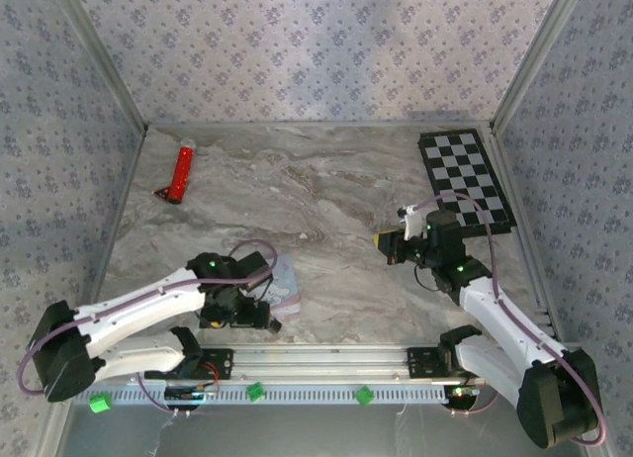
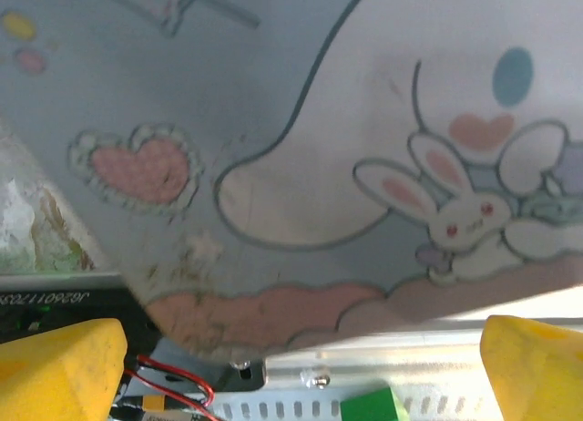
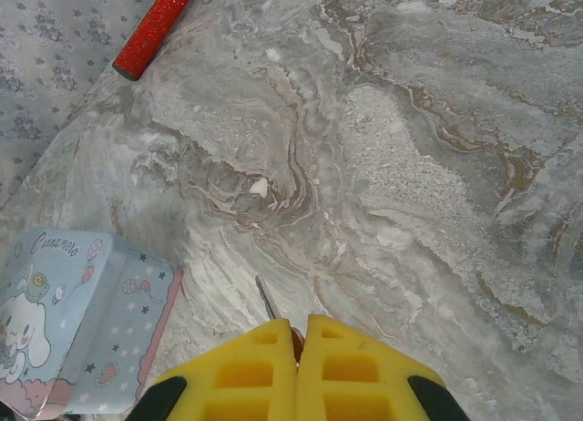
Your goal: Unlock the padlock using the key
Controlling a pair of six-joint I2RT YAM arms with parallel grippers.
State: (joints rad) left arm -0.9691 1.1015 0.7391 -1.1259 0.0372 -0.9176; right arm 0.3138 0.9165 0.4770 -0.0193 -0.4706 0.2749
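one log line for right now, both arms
left pincer open at cartoon tin | right pincer shut on key above table

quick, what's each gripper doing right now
left gripper: open wide, holding nothing, with the cartoon tin right in front of it
right gripper: closed, pinching a thin silvery piece that looks like the key

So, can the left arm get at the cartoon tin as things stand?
Probably yes. The left arm's fingers hang wide open, close up to the cartoon tin, with nothing between them and its printed face. The right arm's fingers, shut on what looks like the key, are well off to the side.
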